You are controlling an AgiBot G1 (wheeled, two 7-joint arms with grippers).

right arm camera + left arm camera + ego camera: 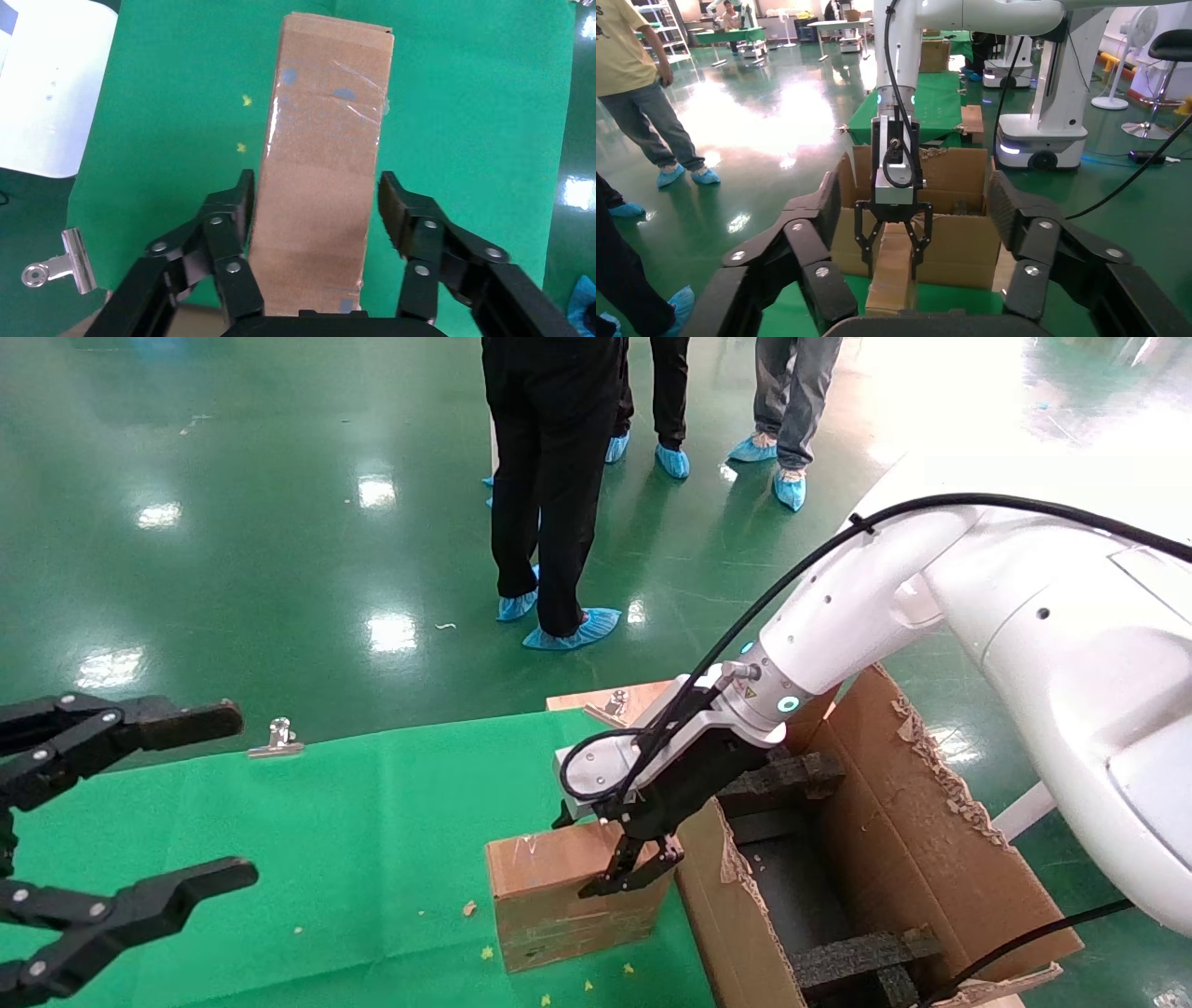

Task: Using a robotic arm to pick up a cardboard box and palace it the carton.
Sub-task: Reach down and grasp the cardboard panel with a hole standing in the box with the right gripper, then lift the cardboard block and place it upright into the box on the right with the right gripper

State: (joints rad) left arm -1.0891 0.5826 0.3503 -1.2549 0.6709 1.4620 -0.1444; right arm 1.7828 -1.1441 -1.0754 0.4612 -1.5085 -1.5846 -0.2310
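The small taped cardboard box [559, 896] stands on the green cloth right beside the carton [931, 859], whose ragged walls hold black foam blocks [782, 775]. My right gripper [633, 873], on the white arm, is lowered over the box's end nearest the carton, open, with one finger on each side. In the right wrist view the box [323, 161] lies between the fingers of the right gripper [316, 189], with a gap at one finger. The left wrist view shows the box [891, 274], the right gripper [891, 249] and the carton [961, 239]. My left gripper [223, 798] is open and empty at the far left.
A metal binder clip [277, 738] holds the cloth's far edge, and another [615, 702] sits near the carton. Several people [549, 477] stand on the green floor beyond the table. Small scraps lie on the cloth near the box.
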